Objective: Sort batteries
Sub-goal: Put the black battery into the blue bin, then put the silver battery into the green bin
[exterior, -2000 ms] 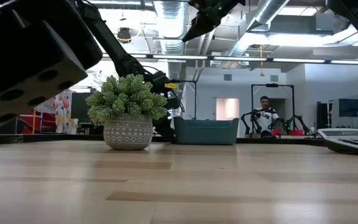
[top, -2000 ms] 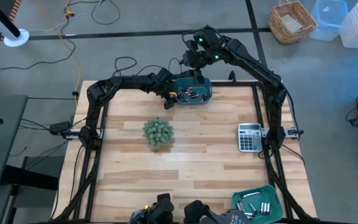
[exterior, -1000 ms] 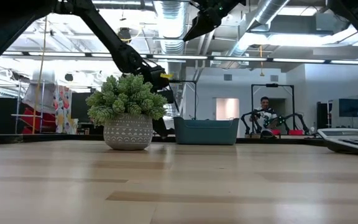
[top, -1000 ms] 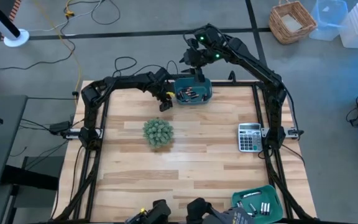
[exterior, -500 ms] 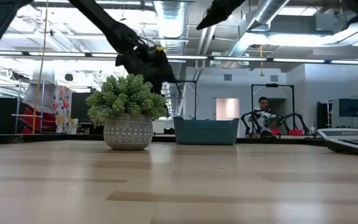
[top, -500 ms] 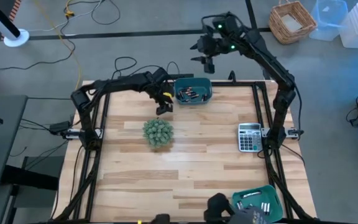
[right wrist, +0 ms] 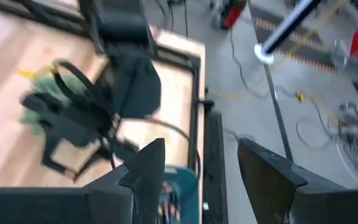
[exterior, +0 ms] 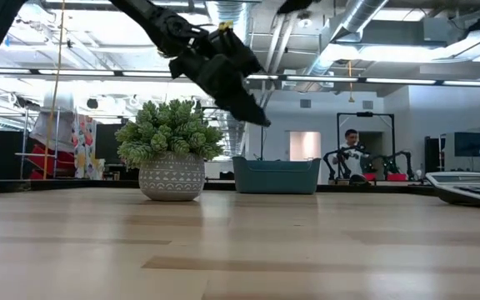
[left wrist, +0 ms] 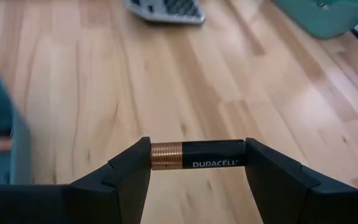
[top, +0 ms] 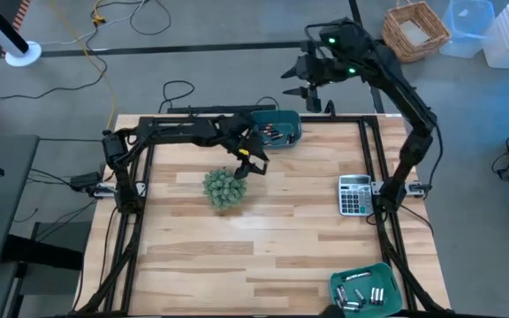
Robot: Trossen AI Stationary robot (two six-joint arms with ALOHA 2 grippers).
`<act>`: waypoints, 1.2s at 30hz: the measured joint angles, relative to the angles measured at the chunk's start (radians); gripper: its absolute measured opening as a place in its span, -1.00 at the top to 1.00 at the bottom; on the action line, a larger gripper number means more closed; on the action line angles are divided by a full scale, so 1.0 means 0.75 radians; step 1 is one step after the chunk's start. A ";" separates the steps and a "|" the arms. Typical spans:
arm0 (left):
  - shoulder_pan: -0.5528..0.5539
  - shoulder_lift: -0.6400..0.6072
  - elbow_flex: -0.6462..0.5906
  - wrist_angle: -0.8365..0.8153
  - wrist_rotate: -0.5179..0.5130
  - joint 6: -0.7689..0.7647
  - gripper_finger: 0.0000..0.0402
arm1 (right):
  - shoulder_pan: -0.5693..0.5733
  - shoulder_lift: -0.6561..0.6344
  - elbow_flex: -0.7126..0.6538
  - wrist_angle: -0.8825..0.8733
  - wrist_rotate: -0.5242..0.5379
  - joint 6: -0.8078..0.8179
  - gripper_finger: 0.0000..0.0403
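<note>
My left tool [top: 253,162] pinches one battery [left wrist: 197,154] end to end, its long axis spanning the fingers, high over the desk [top: 272,230] beside the plant [top: 225,188]. The near-right bin [top: 365,287] lies well off toward the near right; I judge this arm carries to the far bin, while my right tool [top: 300,78] hangs open and empty beyond the far edge.

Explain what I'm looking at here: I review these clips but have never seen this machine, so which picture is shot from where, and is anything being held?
Two dark robot arms work at a wooden table. One picture looks straight down, one looks level across the tabletop, and two come from cameras on the arms' wrists. The left gripper hangs above the table near a potted plant and holds a battery by its ends between its fingers. The right gripper is open and empty, raised beyond the table's far edge. On the table are a teal bin at the far edge with batteries inside, a second teal bin at the near corner with batteries too, and a calculator.
</note>
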 joint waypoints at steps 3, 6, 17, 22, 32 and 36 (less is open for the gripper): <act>-0.030 -0.001 0.000 0.067 -0.012 0.000 -0.12 | 0.036 -0.058 0.001 0.000 -0.006 0.029 -0.09; -0.035 0.000 0.000 0.165 -0.130 -0.025 -0.12 | 0.065 -0.099 0.001 -0.013 -0.004 0.060 -0.09; 0.056 0.092 0.000 0.394 -0.797 -0.107 -0.12 | 0.218 -0.186 0.000 -0.073 0.003 0.125 -0.09; 0.104 0.106 0.002 0.402 -0.833 -0.175 -0.20 | 0.282 -0.187 0.000 -0.091 0.032 0.125 -0.09; 0.106 0.108 0.001 0.393 -0.823 -0.264 -0.49 | 0.316 -0.184 -0.001 -0.132 0.053 0.100 -0.09; 0.095 0.099 0.001 0.369 -0.835 -0.297 -0.48 | 0.310 -0.184 -0.001 -0.141 0.053 0.093 -0.09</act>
